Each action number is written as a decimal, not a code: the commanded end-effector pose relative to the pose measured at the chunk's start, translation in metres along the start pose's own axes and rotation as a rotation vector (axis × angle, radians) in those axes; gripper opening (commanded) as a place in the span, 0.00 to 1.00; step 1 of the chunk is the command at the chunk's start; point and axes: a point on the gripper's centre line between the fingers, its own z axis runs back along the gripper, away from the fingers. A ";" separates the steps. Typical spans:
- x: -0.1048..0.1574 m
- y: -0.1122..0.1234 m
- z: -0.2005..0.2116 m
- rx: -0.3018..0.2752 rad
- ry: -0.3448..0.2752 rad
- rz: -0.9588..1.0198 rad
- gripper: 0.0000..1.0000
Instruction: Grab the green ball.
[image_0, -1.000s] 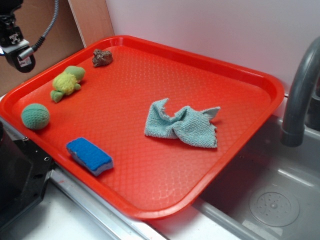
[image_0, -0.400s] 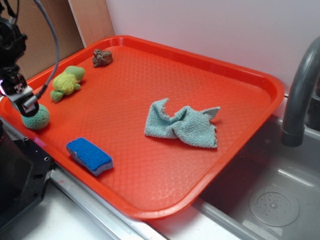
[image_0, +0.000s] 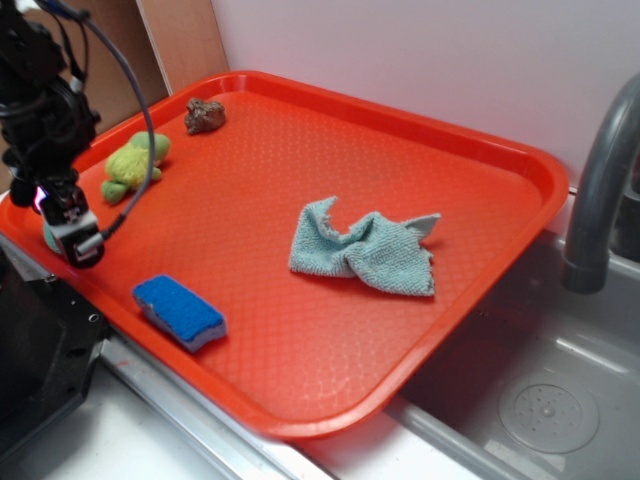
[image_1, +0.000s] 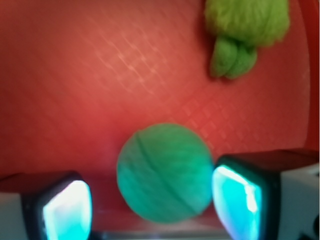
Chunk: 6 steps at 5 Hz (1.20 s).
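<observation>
My claw (image_1: 152, 200) is spread apart around the green ball (image_1: 164, 171) near the tray (image_0: 420, 330) edge, so I should center it, then close gently.

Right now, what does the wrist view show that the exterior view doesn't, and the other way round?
Only the wrist view shows the whole green ball sitting between the open gripper fingers, apparently untouched. Only the exterior view shows the blue sponge, the crumpled teal cloth, the brown lump and the faucet; there the arm hides most of the ball. Both show the plush turtle and the red tray.
</observation>
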 end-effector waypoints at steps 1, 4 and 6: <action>0.004 0.000 -0.019 0.005 0.088 0.030 0.33; 0.032 0.017 0.091 0.121 -0.121 0.114 0.00; 0.057 0.033 0.195 0.111 -0.233 0.174 0.00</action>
